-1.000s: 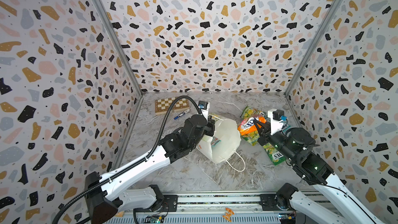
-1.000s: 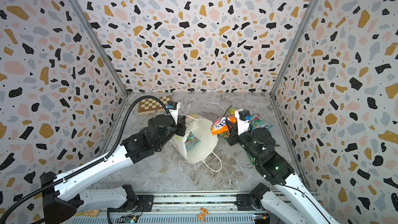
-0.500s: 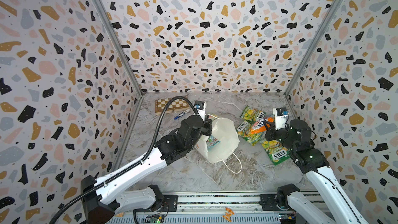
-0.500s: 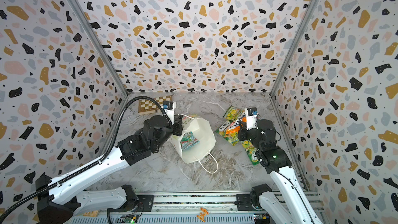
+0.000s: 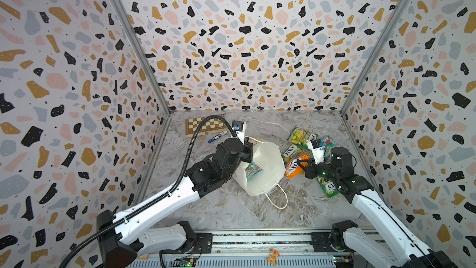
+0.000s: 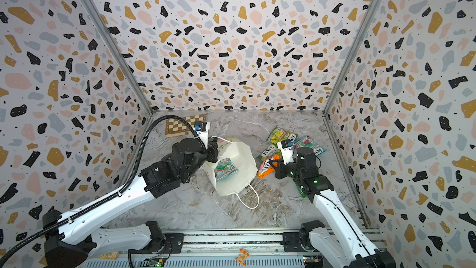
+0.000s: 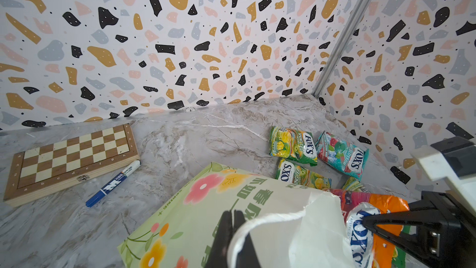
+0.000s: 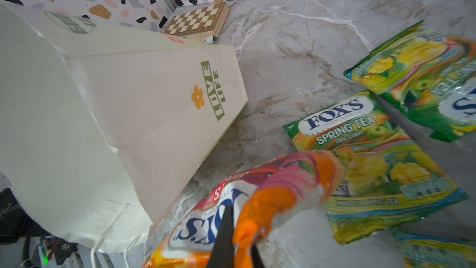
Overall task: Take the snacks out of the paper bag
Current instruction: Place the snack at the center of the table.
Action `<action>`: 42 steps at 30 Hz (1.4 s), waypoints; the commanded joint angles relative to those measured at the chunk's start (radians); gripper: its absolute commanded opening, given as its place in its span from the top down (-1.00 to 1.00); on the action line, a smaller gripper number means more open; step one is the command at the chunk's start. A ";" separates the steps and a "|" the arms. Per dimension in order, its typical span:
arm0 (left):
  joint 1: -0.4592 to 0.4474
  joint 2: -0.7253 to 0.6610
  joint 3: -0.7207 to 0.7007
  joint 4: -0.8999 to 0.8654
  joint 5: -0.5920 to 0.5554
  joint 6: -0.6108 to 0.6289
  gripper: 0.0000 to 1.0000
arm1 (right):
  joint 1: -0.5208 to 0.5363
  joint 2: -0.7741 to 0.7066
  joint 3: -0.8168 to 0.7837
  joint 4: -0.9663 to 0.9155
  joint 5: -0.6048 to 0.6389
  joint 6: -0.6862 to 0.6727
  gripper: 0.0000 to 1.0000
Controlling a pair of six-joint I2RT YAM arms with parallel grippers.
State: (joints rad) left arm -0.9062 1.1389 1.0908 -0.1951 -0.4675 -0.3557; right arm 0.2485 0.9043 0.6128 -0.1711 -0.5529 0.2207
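On the counter [image 5: 231, 210], nearest, a white cord handle [image 5: 279, 197] loops out from the bag [image 5: 268, 166], which lies on its side at the middle with its mouth open toward the near side. A teal packet [image 5: 253, 170] sits inside that mouth, visible in both top views. The left gripper [image 5: 247, 150] is closed on the bag's rim at the left edge; in the left wrist view its dark fingers [image 7: 226, 228] pinch the white paper.

At the near right a green packet [image 5: 327, 188] lies partly under the right arm. Just right of the bag, the right gripper [image 5: 300, 162] is closed on one end of an orange packet [image 5: 293, 170]; whether the rest of it touches the counter is unclear. Just beyond lies a second green packet [image 5: 291, 152], overlapped by the orange one in the right wrist view. Farther right sit a third green packet [image 5: 300, 135] and a second teal packet [image 5: 327, 143], side by side.

At the far left lie a blue marker [image 5: 217, 137] and, behind it by the wall, a chessboard [image 5: 203, 127].
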 commanded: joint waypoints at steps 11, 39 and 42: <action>-0.004 -0.016 -0.008 0.034 -0.011 -0.005 1.00 | -0.003 0.113 -0.085 0.275 -0.255 0.081 1.00; -0.004 0.013 0.018 0.029 0.001 0.001 1.00 | 0.000 0.245 -0.068 0.099 0.032 0.037 0.33; -0.005 0.013 0.019 0.029 0.002 0.000 1.00 | 0.000 0.226 -0.073 0.086 0.088 0.048 0.07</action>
State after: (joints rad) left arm -0.9062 1.1538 1.0889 -0.1959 -0.4610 -0.3557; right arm 0.2478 1.1584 0.5102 -0.0456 -0.5373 0.2710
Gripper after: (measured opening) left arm 0.047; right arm 0.447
